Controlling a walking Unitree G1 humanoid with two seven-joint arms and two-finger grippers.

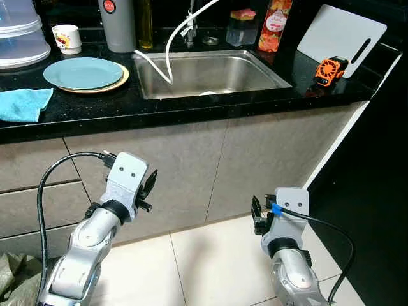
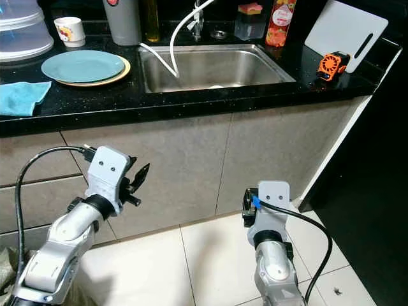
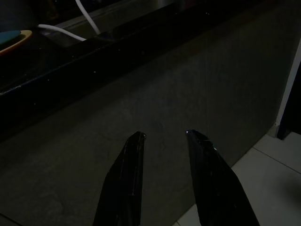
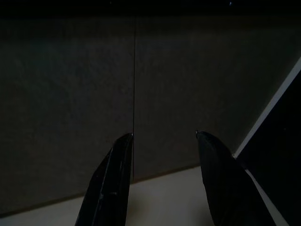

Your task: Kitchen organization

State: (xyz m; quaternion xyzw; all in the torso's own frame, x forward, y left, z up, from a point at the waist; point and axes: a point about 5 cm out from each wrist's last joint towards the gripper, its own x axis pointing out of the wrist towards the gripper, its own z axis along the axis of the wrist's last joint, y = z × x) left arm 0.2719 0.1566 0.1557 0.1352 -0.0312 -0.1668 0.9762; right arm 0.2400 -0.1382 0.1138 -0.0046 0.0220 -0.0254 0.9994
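My left gripper (image 3: 164,136) hangs below the counter (image 1: 191,105) edge with its fingers (image 3: 129,165) parted by a moderate gap, holding and touching nothing; it faces the grey cabinet front (image 1: 191,166). My right gripper (image 4: 164,135) sits lower, but well above the floor (image 1: 210,261), fingers (image 4: 113,174) spread somewhat wider, also empty and pointed at the cabinet front. On the black counter, a blue plate (image 1: 83,72) rests on a yellowish plate (image 1: 121,79) left of the steel sink (image 1: 210,73). A blue cloth (image 1: 22,104) lies at the counter's left edge, near the plates. A white hose (image 1: 171,44) loops into the sink. A small orange fan (image 1: 330,70) stands right of the sink, touching a white cutting board (image 1: 341,35) that leans behind it.
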